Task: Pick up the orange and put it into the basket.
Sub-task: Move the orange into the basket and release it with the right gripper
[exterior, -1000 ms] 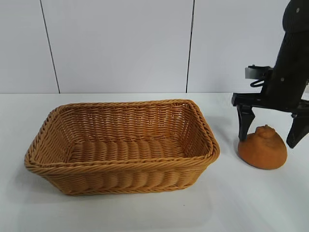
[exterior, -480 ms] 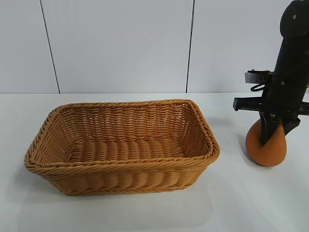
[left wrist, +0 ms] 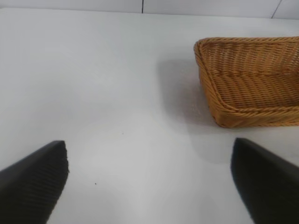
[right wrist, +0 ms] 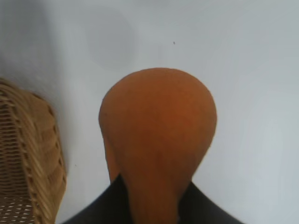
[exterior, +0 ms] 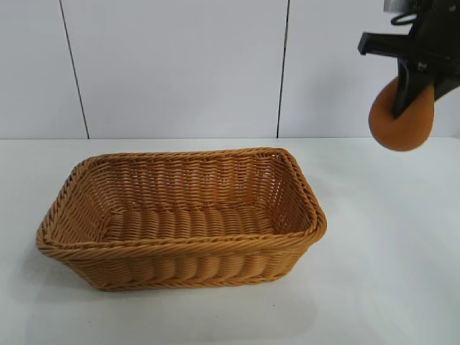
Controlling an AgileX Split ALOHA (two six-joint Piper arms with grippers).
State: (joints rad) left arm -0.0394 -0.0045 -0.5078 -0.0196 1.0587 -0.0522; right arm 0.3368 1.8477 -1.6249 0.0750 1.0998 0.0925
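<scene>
Your orange point(exterior: 402, 123) looks light and matte-skinned, not slippery, and it seems to give a little where it narrows between the jaws, so the knobby stem end is the natural hold. The right pincer point(exterior: 410, 92) is clenched on that end, with the fruit hanging high above the desk point(exterior: 381, 287), right of the basket point(exterior: 180, 248). Your left pincer point(left wrist: 149, 179) rests spread wide and empty, to the left of the basket.

A big white surface point(exterior: 388, 287) is stretching across the room. Behind it, a white wall point(exterior: 180, 65) is standing, with thin dark lines point(exterior: 283, 68) running down it. Soft light is shining everywhere.
</scene>
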